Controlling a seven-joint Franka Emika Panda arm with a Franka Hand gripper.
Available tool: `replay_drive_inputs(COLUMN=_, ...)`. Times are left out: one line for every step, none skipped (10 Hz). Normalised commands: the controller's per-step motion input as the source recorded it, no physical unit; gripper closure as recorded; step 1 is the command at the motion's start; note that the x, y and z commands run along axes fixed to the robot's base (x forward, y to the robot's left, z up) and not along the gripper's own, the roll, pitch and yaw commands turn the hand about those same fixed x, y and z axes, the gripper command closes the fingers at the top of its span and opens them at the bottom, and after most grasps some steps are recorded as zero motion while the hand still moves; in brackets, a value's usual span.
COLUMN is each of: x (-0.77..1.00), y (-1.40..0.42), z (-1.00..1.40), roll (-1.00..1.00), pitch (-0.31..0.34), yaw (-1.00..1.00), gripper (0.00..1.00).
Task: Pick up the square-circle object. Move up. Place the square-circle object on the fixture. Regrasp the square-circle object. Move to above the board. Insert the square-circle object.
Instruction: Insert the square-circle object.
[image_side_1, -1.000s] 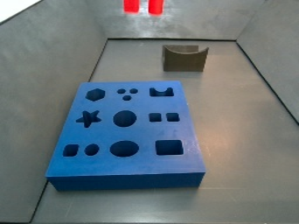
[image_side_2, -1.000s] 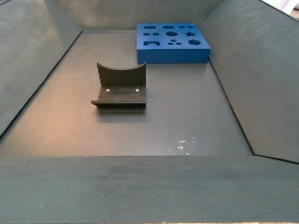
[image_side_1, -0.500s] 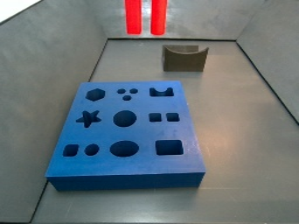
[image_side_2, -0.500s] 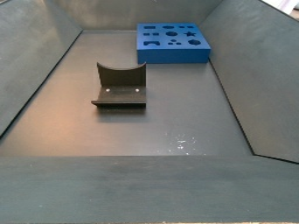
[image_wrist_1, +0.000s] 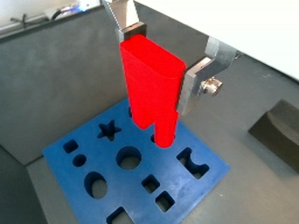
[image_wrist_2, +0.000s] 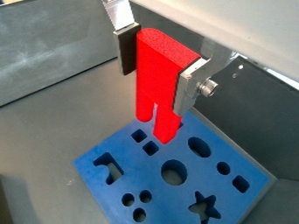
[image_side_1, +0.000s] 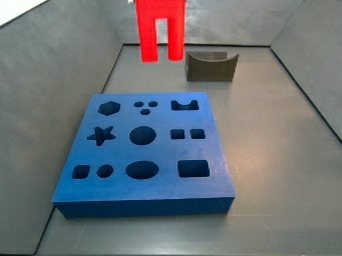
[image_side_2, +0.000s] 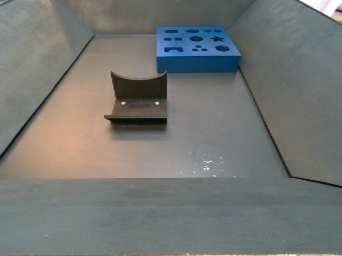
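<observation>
Claw (image_wrist_1: 166, 63) fingers are clamping our small bright red plastic two-pronged block (image_wrist_1: 152, 92), which we are holding prongs-down above the flat blue board (image_wrist_1: 136, 176) with cut-out holes.

My gripper (image_wrist_1: 167, 59) hangs above the board (image_wrist_1: 82, 149), clamping the square-circle object (image_wrist_1: 152, 92); air beneath its prongs open. Fixture (image_side_1: 211, 66) off to one side, well apart; walls distant.
</observation>
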Motion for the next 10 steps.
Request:
replay_drive_inputs(x=0.0, y=0.0, z=-0.25, roll=-0.1, pitch=-0.113, yaw=0.25, gripper=1.0)
replay_drive_inputs(x=-0.2, y=-0.06, z=-0.29, roll=-0.04, pitch=-0.151, yaw=0.07, gripper=1.0)
replay_drive_inputs(x=-0.22, y=-0.14, z=-0.29, roll=0.0, pitch=-0.124, yaw=0.05, gripper=1.0)
replay_drive_inputs(x=-0.23, y=-0.2, z=-0.33, roll=0.0, pitch=-0.12, yaw=0.05, gripper=1.0)
replay_drive_inputs(x=-0.3, y=-0.25, z=-0.29, roll=0.03, pitch=-0.106, yaw=0.0, gripper=1.0)
replay_drive_inputs(x=-0.25, y=-0.25, z=-0.19, roll=0.04, pitch=-0.057, yaw=0.0, gripper=1.0)
replay_drive_inputs(x=0.0, y=-0.23, z=-0.06, roll=0.01, pitch=-0.024, yaw=0.08, gripper=1.0)
replay_drive_inputs(x=-0.07, y=-0.28, z=-0.06, roll=0.05, pitch=-0.021, yaw=0.11, gripper=1.0)
replay_drive_inputs(x=-0.15, y=-0.33, z=-0.07, roll=0.06, pitch=-0.03, yaw=0.2, gripper=1.0)
replay_drive_inputs(x=-0.09, y=-0.35, z=-0.13, roll=0.06, pitch=-0.013, yaw=0.27, gripper=1.0)
